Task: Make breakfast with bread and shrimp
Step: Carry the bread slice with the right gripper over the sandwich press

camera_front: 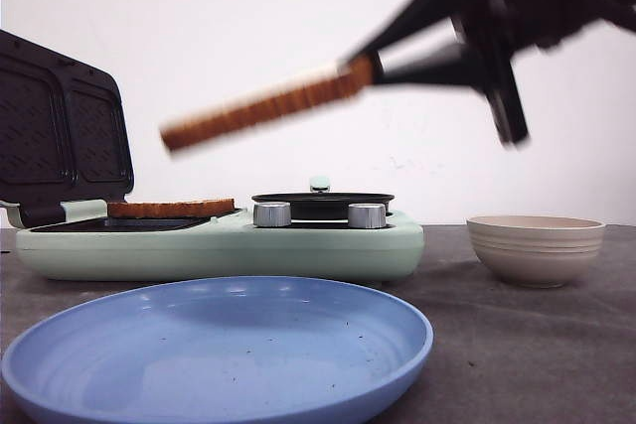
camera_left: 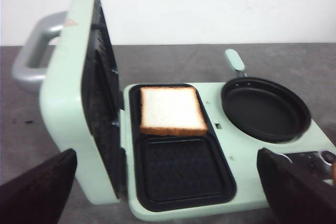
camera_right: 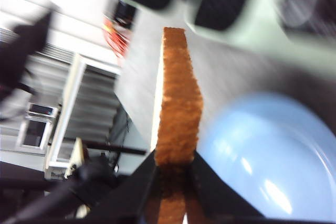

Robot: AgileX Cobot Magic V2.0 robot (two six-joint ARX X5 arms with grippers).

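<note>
- Right gripper (camera_front: 370, 69), black, clenched on one edge of a thick square slice of white bread with golden-brown crust (camera_front: 260, 109); the slice sticks out edge-on, high above the mint-green sandwich maker (camera_front: 219, 245), tilted down toward its far end; blurred in both views that show it.
- Second slice of white bread (camera_left: 172, 109) lies flat in the rear well of the dark ribbed grill plate (camera_left: 181, 174); the front well is bare; the hinged lid (camera_left: 79, 103) stands open and upright.
- Left gripper (camera_left: 168, 182) is released, fingers spread wide, holding nothing, poised over the maker.
- Small black frying pan (camera_left: 265, 107) sits on the maker's other end; beige ribbed bowl (camera_front: 536, 248) stands well apart to the right; blue round plate (camera_front: 214, 354) is in front, bare — no shrimp visible from these angles.
- Judgement: the step is laying the carried slice into the maker — likely the bare front well, though on top of the first slice is possible.
- To do it well: level the slice before descent; keep clear of the upright lid; lower until the free edge touches the plate; only then release, so it lies square rather than flopping onto the rim.
</note>
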